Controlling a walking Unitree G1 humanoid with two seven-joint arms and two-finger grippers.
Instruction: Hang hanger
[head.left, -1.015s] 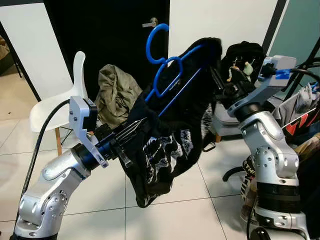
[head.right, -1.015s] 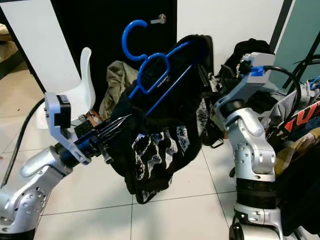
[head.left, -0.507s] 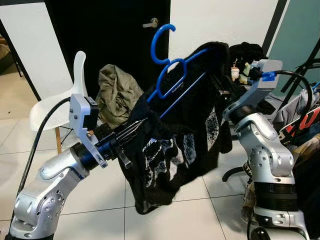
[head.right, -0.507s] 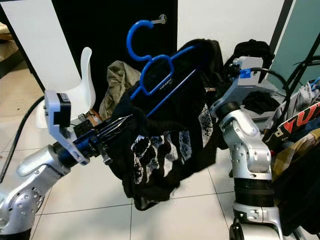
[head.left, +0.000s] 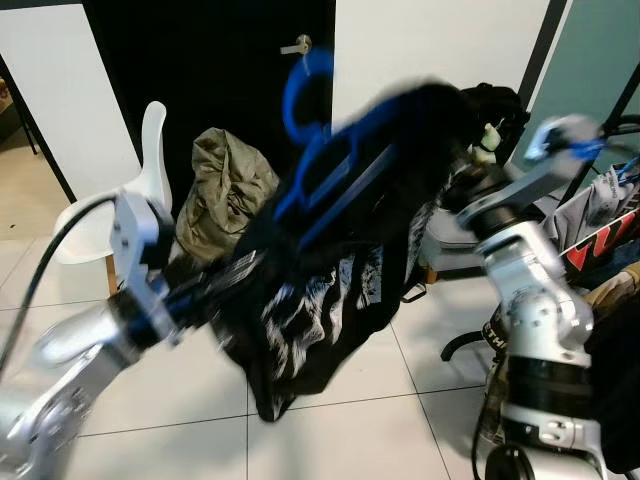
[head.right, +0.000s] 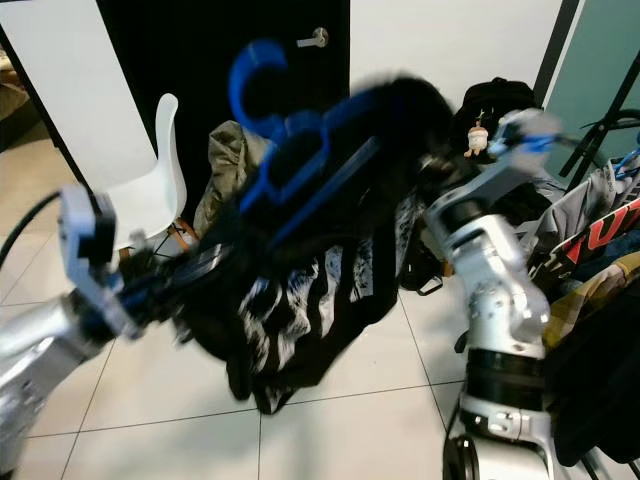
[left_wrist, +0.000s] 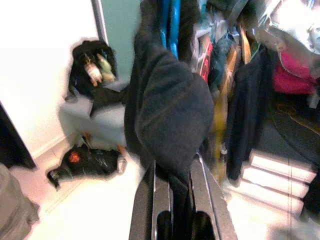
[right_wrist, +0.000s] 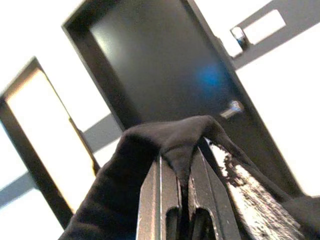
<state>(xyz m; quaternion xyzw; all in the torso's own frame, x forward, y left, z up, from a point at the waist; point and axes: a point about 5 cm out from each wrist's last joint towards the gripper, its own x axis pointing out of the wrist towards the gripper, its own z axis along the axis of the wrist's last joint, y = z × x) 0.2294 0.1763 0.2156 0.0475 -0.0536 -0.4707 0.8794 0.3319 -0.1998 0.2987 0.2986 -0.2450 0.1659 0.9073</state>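
Blue hanger, black garment with white print, white chair, olive-green clothing heap, black door

A blue hanger carries a black shirt with white print, held up between two silver arms. The left tool grips the shirt's low end and the right tool its high end, though both are blurred. Behind stand a black door and a white chair. The floor has pale tiles.
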